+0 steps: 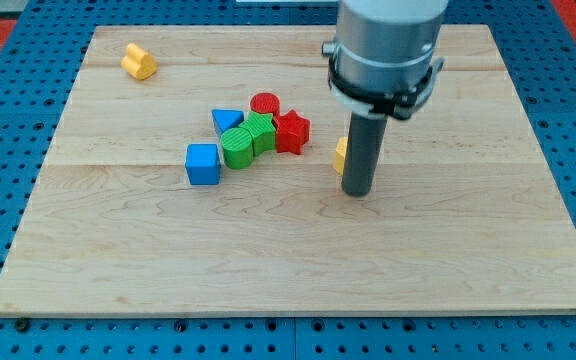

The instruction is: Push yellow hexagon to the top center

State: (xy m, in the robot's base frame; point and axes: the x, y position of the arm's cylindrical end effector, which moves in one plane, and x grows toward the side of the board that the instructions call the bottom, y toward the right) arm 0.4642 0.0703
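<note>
The yellow hexagon (340,154) lies right of the board's middle, mostly hidden behind my rod; only its left edge shows. My tip (357,191) is moving low over the board just below and to the right of it, touching or nearly touching. The rod hangs from a grey cylinder at the view's top.
A cluster sits left of the hexagon: red star (291,131), red cylinder (264,103), blue triangle (227,120), two green blocks (247,140), blue cube (203,163). A yellow heart-like block (138,62) lies at the top left. The wooden board (268,260) sits on a blue pegboard.
</note>
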